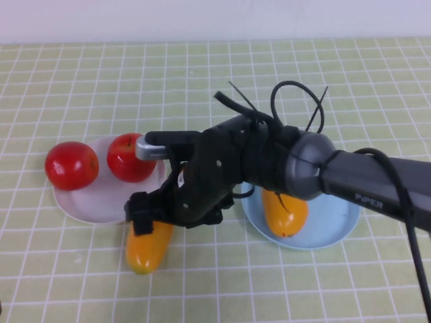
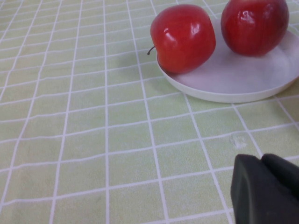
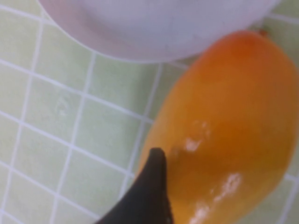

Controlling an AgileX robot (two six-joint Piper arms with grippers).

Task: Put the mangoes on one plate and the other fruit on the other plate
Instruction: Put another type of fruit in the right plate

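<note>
We see a table covered in a light green cloth with a white grid (image 1: 67,269), and the two plates sit near its middle. Toward the left edge lies the round white shallow plate (image 1: 101,202), carrying two round glossy red apples: one apple (image 1: 71,165) overhangs the plate's left rim, the other apple (image 1: 130,157) sits toward its far right side. In the left wrist view both apples rest on that plate, well apart from the dark left gripper (image 2: 266,189), which shows only as a black shape over bare cloth; we cannot tell whether it is open or shut.

Toward the right lies the round light blue shallow plate (image 1: 337,229), with one glossy oblong orange-yellow mango (image 1: 285,214) lying in it, partly hidden by the arm. The second oblong orange-yellow mango (image 1: 148,245) lies on the cloth just beside the white plate's near rim, toward the near edge of the table.

The right arm reaches in from the right edge, crossing over the blue plate, its wrist bent down and leftward. The right gripper (image 1: 143,217) sits at the far end of the second mango, right beside the white plate's rim, which crowds that side. In the right wrist view one black fingertip (image 3: 152,179) lies against the mango's skin; the other finger is out of sight, so we cannot tell how wide the gripper stands or whether it has hold of the fruit.
</note>
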